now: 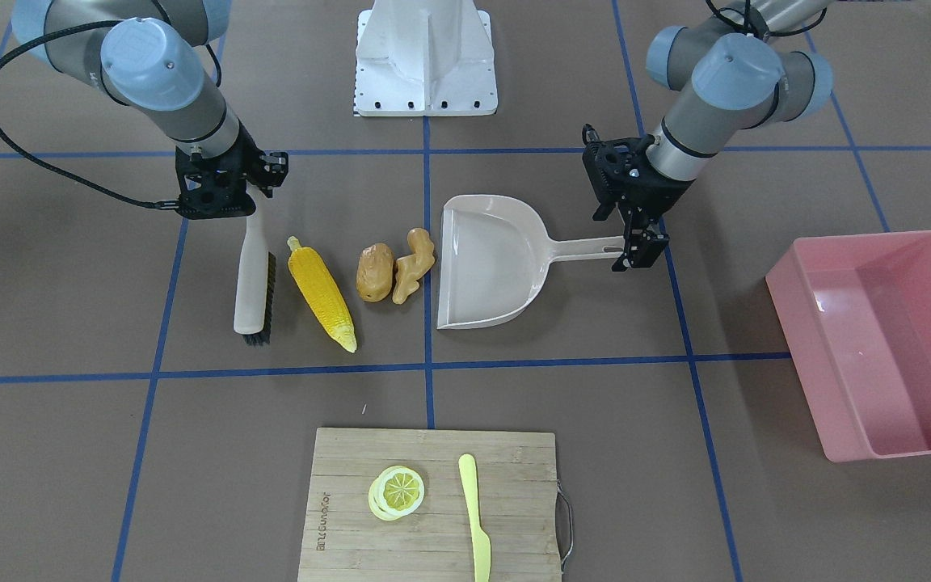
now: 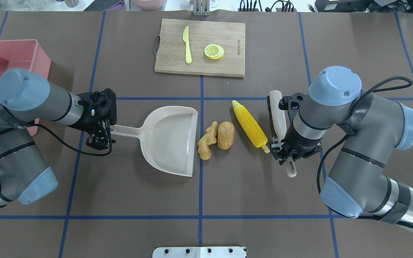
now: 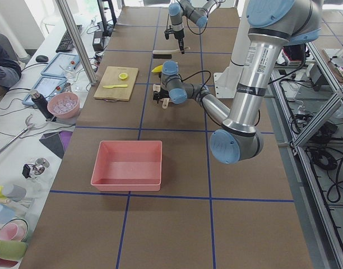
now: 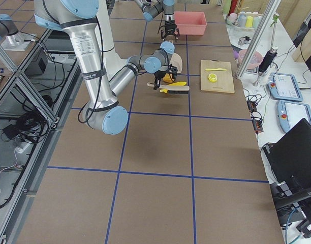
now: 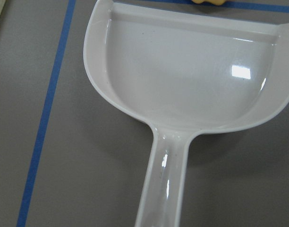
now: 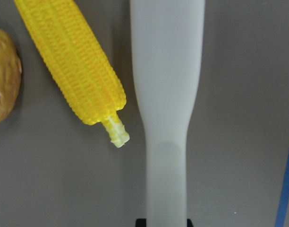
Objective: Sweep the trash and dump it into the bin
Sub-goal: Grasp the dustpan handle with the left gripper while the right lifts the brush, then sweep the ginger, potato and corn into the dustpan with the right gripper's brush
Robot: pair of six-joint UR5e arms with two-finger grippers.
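The bin (image 2: pixel 20 48) sits at the far left of the table, well apart from everything else. Its near end is covered by the left arm, and the overhead view's edge cuts it off.

The left gripper (image 2: pixel 101 138) is down over the end of the dustpan's (image 2: pixel 170 139) handle. The fingers are wide open, not pinching the handle. The left wrist camera shows just pan and handle, with no fingertips. The pan lies flat and holds nothing, its open lip facing right.

Just beside that lip is the ginger (image 2: pixel 206 145), touching the potato (image 2: pixel 226 135). The corn (image 2: pixel 250 123) lies slanted a little further right, clear of the potato. All three are on the table, outside the pan.

Right of the corn lies the brush (image 2: pixel 277 114), its dark bristles turned towards the cob. The right gripper (image 2: pixel 288 152) sits over the brush handle. In the right wrist view black tips hug both sides of the handle, so it looks clamped on it. The handle's middle is hidden under the gripper, and only its tail pokes out on the near side.

Sweeping looks about to begin, with nothing yet pushed. The next move calls for the brush to travel left, driving the corn into the other two and over the lip. Meanwhile the left arm must keep the pan from sliding. The slanted cob may pivot or roll past the brush. The side views are too small to add detail.
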